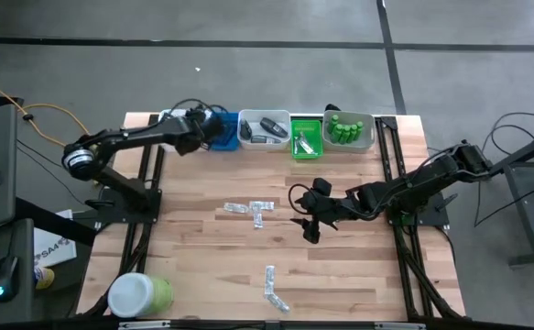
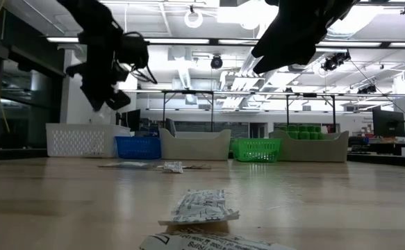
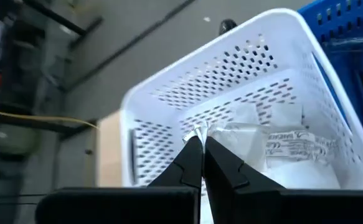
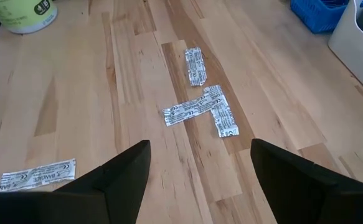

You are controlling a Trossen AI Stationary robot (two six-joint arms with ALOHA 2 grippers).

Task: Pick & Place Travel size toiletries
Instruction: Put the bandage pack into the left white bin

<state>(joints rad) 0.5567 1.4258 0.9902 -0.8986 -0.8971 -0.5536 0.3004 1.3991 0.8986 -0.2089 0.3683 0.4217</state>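
Note:
My left gripper [image 1: 179, 122] hangs over the white basket [image 3: 169, 99] at the table's far left and is shut on a silvery sachet [image 3: 197, 132]. More sachets [image 3: 287, 149] lie in that basket. My right gripper [image 1: 309, 222] is open, above the middle of the table, right of a cluster of flat sachets [image 1: 249, 211] lying on the wood, which also shows in the right wrist view [image 4: 201, 111]. Two more sachets [image 1: 272, 291] lie near the near edge. Green bottles [image 1: 344, 128] stand in the far right tray and dark oval pieces [image 1: 267, 128] lie in the grey tray. My left gripper pinches a crumpled end of the silvery sachet [image 3: 198, 129] between its two fingertips, coming from above and slanting down into the white basket. The rest of the sachet is hidden behind the fingers, so whether it hangs clear or rests on the sachets below cannot be told.
Along the far edge stand a blue tray [image 1: 226, 130], a grey tray [image 1: 248, 137], a green tray [image 1: 305, 137] and a white tray [image 1: 367, 133]. A big green jar with white lid [image 1: 139, 295] lies at the near left corner. Bare wood lies right of the right gripper.

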